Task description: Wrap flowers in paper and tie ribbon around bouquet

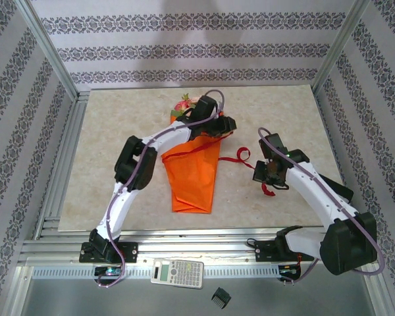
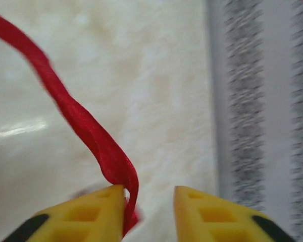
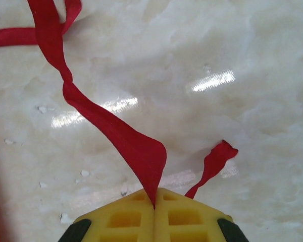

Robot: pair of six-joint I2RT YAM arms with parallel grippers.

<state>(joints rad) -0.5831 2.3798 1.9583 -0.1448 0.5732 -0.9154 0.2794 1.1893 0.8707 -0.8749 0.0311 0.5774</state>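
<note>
The bouquet lies mid-table as an orange paper (image 1: 194, 174) cone, narrow end nearest the arms. Pink and cream flowers (image 1: 183, 103) show at its far, wide end. The dark red ribbon (image 1: 242, 158) runs right from the cone's upper part towards my right gripper (image 1: 271, 179). My right gripper (image 3: 154, 197) is shut on the ribbon (image 3: 116, 136), and a short loose end curls beside it. Over the cone's wide end, my left gripper (image 1: 227, 128) is open. In the left wrist view the left gripper (image 2: 149, 194) has a clear gap, and the ribbon (image 2: 81, 121) hangs against the left finger (image 2: 98, 206).
A calculator (image 1: 178, 272) and a small black clip (image 1: 221, 297) lie on the metal ledge in front of the arm bases. Aluminium posts and patterned walls close in the marble-look table (image 1: 118, 131) on the left, back and right.
</note>
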